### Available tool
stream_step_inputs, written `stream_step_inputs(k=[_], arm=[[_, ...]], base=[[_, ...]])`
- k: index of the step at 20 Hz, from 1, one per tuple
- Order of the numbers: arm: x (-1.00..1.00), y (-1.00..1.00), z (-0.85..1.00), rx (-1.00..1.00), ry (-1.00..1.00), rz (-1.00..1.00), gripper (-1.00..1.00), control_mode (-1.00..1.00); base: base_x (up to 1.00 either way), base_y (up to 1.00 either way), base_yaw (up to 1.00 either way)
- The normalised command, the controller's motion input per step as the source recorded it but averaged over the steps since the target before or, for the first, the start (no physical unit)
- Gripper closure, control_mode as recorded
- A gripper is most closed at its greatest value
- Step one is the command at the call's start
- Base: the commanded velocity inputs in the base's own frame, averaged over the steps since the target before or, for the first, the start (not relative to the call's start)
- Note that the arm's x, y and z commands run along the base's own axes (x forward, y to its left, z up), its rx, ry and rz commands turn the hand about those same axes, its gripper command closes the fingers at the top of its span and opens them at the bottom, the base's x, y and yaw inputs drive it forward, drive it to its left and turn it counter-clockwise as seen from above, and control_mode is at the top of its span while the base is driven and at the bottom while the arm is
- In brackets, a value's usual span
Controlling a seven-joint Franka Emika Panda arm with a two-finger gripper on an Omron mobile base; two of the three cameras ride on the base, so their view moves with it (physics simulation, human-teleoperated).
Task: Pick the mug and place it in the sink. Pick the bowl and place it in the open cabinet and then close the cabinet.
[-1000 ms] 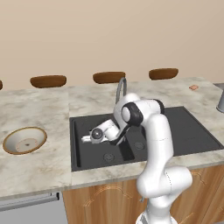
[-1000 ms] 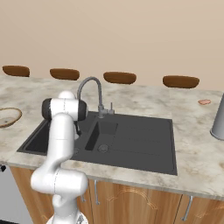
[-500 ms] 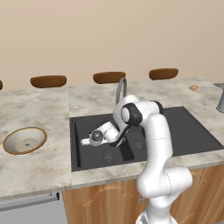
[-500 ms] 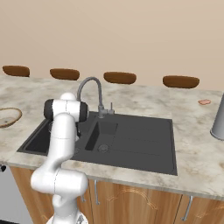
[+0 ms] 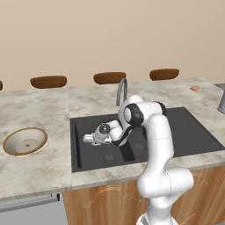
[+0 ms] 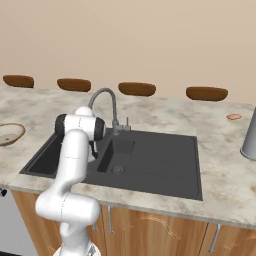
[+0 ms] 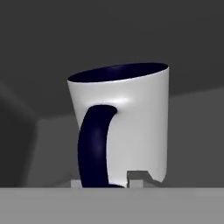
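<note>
**A:** Mug [image 7: 127, 127] sitting right in front of the claw [image 5: 88, 138] in the hand view, white outside, navy inside and navy handle, tilted a bit. Down inside the left basin of the sink [image 5: 193, 132], going by the dark walls all around it. Can't tell if it's actually touching the bottom or hanging just above.

**B:** Gripping it or not?

**A:** Looks clamped on the mug. Small tips [image 7: 136, 177] poking up at the base of it, pressed against the lower wall. Not totally sure though, contact patch half hidden at the bottom edge.

**B:** So what goes wrong from here?

**A:** Guessing the tilt. Letting go with the mug leaning like that, probably tips over and rolls around the basin. Still in the sink, so no disaster, just messy. Bigger worry: pulling out before the tips fully clear, catching the handle and dragging the mug back up.

**B:** And the rest?

**A:** Bowl [image 5: 25, 141] untouched on the counter [image 5: 39, 169], well left of the sink. Long reach over there, tap [image 6: 106, 100] right beside the arm, easy to clip on the swing. Open cabinet not spotted yet, so probably some driving needed.
</note>
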Motion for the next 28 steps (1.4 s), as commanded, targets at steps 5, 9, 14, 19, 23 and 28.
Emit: stream_step_inputs(k=[5,9,14,19,23,28], arm=[[-0.99,-0.24,-1.00,0.16,0.00,-0.10,-1.00,-1.00],[-0.94,-0.17,-0.74,0.12,-0.02,-0.11,-1.00,-1.00],[-0.53,-0.01,0.34,0.07,-0.20,-0.03,-1.00,-1.00],[-0.67,-0.07,0.63,0.00,-0.10,-0.08,-1.00,-1.00],[-0.98,0.00,0.31,0.00,0.00,-0.13,-1.00,-1.00],[-0.77,-0.12,0.70,0.05,0.11,-0.16,-1.00,-1.00]], base=[[0.00,0.00,0.00],[0.00,0.00,0.00],[0.00,0.00,0.00],[0.00,0.00,0.00],[0.00,0.00,0.00],[0.00,0.00,0.00]])
